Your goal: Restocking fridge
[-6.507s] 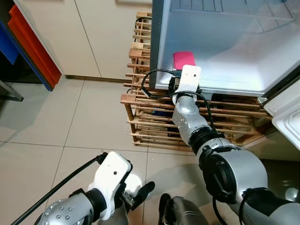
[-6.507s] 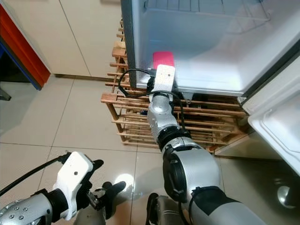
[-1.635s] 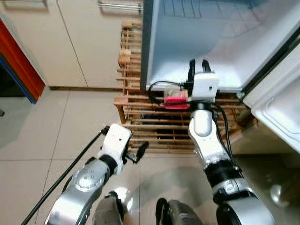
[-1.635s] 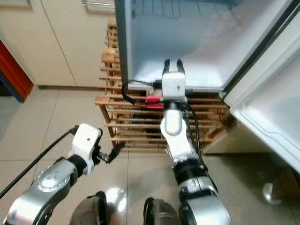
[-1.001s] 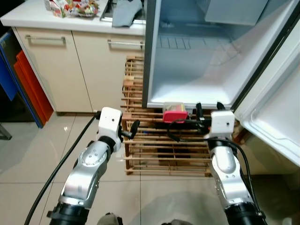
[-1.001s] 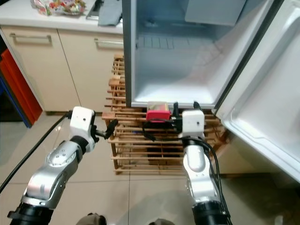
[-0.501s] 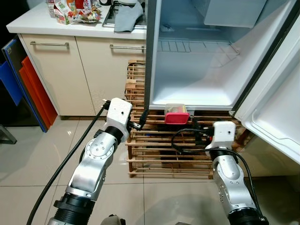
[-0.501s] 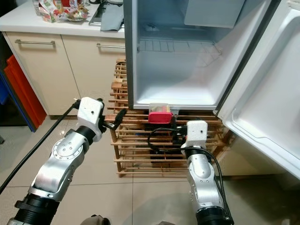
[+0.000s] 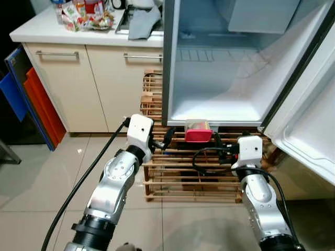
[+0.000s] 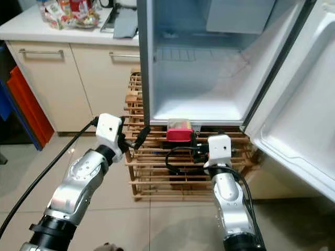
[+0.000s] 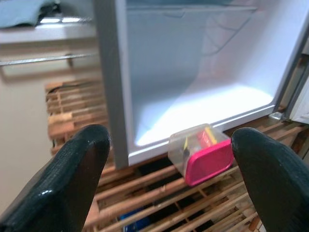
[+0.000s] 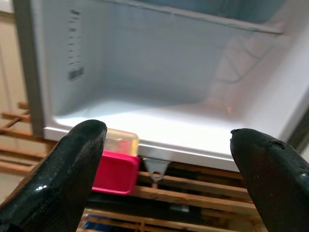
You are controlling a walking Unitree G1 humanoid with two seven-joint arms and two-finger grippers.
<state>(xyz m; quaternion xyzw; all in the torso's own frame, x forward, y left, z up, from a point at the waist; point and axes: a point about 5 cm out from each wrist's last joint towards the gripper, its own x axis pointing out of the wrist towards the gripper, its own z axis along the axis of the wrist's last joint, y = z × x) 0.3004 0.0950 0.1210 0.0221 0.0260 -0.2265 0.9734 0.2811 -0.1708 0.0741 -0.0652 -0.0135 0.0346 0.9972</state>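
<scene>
A clear container with a pink lid (image 9: 198, 132) lies on its side at the front lip of the open fridge's floor (image 9: 220, 107), lid facing out. It also appears in the left wrist view (image 11: 205, 153) and the right wrist view (image 12: 116, 166). My left gripper (image 9: 167, 138) is open just left of the container, level with it, not touching. My right gripper (image 9: 222, 144) is open, below and right of the container, in front of the wooden rack. The wrist views show both pairs of fingers spread wide, the left fingers (image 11: 72, 174) and the right fingers (image 12: 72, 164), with nothing between them.
The fridge stands on a slatted wooden rack (image 9: 178, 172). Its door (image 9: 309, 125) hangs open on the right. A wire shelf (image 9: 214, 55) crosses the fridge interior. Cabinets (image 9: 78, 83) with a counter holding snack packets and a grey cloth stand to the left. Tiled floor (image 9: 42, 188) lies below.
My right gripper has let go of the container and drawn back from it. My left arm has risen and swung right toward the fridge lip. The camera has tilted up.
</scene>
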